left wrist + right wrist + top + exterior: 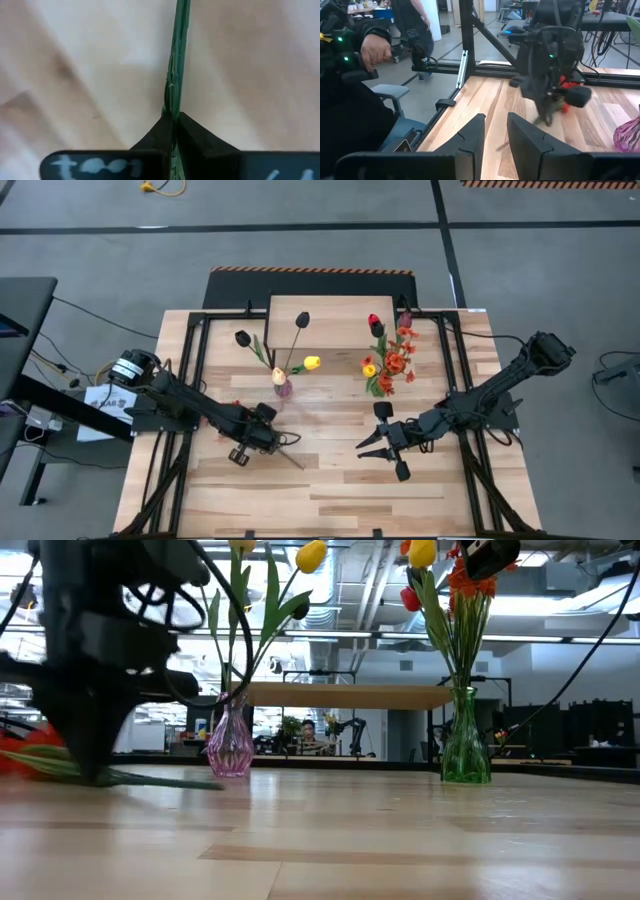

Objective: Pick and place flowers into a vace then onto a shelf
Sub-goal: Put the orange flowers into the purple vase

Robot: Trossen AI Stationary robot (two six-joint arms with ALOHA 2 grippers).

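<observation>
My left gripper [262,437] points down at the table's near left and is shut on a flower with a red head [22,756] and a long green stem [291,459]. A pink vase [283,388] behind it holds a yellow tulip [312,363] and two dark ones. A green vase [465,750] at the right holds red, yellow and orange flowers [390,360]. The shelf [335,310] stands at the far middle. My right gripper [385,446] hovers open near the table's middle right, with nothing between its fingers. My left gripper pinches the flower's green stem [173,102] between its two fingers, coming from above and pointing down, with the fingers across the stem. The flower lies nearly level just over the tabletop. Its stem's free end [205,784] is down at the wood.
Black frame rails [195,370] run along both sides of the plank tabletop. A person's hand [375,50] shows beyond the table's left side in the right wrist view. Bare wood [330,490] lies between the grippers and the near edge.
</observation>
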